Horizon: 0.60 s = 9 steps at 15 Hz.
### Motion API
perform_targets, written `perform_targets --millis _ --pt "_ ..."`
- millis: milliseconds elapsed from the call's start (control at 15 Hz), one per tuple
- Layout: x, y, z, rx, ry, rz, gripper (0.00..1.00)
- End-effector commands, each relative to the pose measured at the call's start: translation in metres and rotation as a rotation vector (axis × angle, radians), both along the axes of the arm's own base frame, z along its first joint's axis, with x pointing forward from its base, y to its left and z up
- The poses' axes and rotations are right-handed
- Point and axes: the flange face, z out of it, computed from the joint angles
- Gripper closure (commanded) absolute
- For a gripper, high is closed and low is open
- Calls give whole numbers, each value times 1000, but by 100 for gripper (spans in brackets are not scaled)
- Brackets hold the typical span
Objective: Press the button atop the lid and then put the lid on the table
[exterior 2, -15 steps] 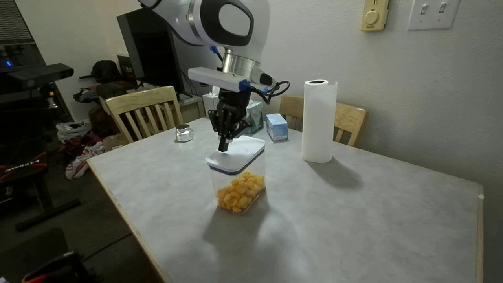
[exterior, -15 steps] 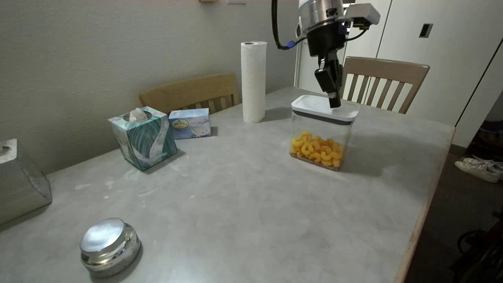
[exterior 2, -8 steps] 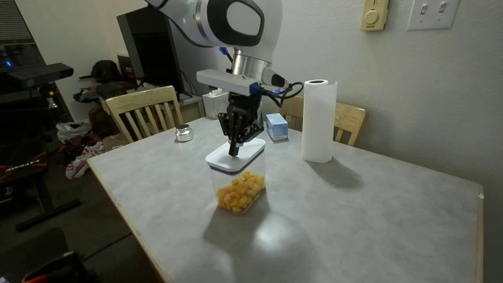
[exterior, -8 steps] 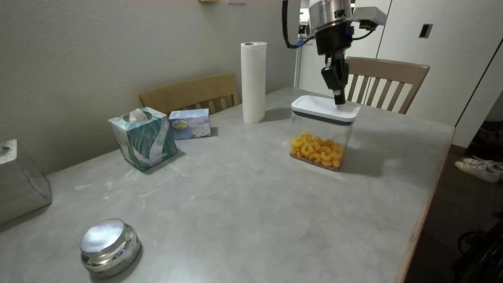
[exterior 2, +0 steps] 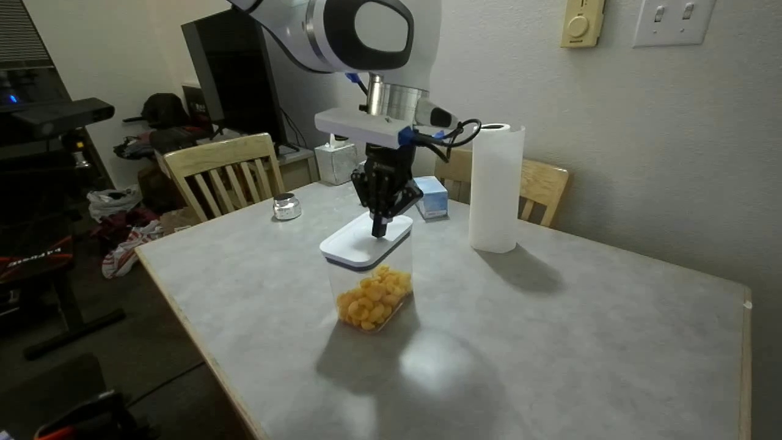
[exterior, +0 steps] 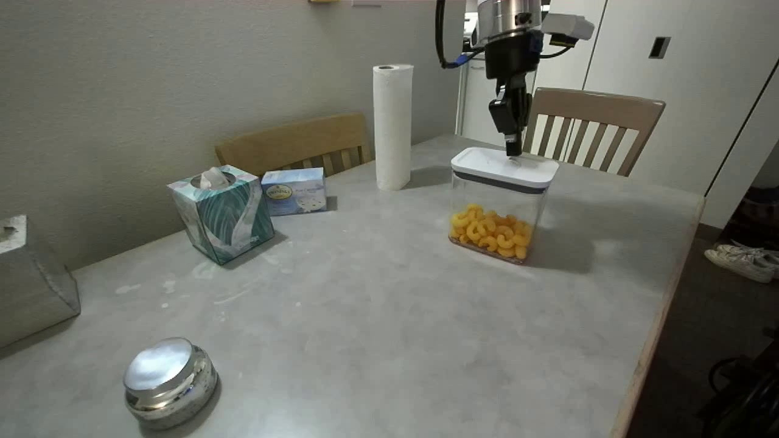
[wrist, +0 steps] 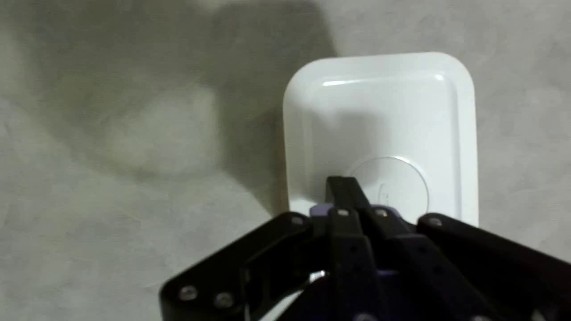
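The white lid (exterior: 481, 162) sits on a clear container with yellow puffs; it also shows in an exterior view (exterior 2: 349, 244) and in the wrist view (wrist: 383, 98). The button (wrist: 403, 185) is a faint round outline in the lid's top, its lower left part hidden by my fingers. My gripper (wrist: 343, 180) is shut and empty, pointing down over the button's left edge. It shows in both exterior views (exterior: 514, 150) (exterior 2: 379, 231) at the lid's top. I cannot tell whether the fingertips touch the lid. The grey table (exterior: 365, 316) bears the container.
A paper towel roll (exterior: 392, 128) stands behind the container. A teal tissue box (exterior: 228, 210), a blue tea box (exterior: 298, 191), a grey box (exterior: 33, 280) and a round metal object (exterior: 170, 383) are on the table. The table's edge (exterior: 663, 316) runs past the container.
My shut gripper has shifted across the lid, rightward in an exterior view, dipping and then rising slightly. The lid and container have not moved.
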Motion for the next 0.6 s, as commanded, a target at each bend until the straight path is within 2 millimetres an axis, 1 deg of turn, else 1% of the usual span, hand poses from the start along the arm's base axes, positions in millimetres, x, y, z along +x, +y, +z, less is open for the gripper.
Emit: perform_targets --millis 0,267,533 --pt "0 -2 3 5 -52 16 100" --pt "5 3 5 10 -94 19 100" --pt "4 11 5 21 -107 14 100"
